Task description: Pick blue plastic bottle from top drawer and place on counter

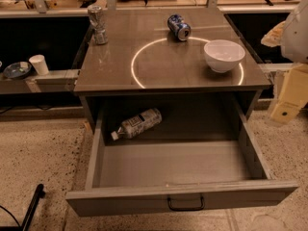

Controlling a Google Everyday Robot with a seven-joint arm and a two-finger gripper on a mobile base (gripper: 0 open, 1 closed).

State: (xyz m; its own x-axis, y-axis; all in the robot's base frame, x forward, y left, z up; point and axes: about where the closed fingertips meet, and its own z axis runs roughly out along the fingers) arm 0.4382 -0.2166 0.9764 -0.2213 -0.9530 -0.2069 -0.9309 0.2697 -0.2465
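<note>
Inside the open top drawer (183,165), at its back left, the blue plastic bottle (137,124) lies on its side, untouched. Off the right edge of the table (159,71) hangs the tool (288,97), well apart from the bottle; it is fully open. Reaching seems the step in hand: next, cross over the drawer, descend, and straddle the bottle's body

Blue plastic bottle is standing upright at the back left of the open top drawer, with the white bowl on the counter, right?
No. The camera view shows the blue plastic bottle lying on its side, not upright, at the back left of the open top drawer; the white bowl is on the counter. The gripper is at the right edge.
</note>
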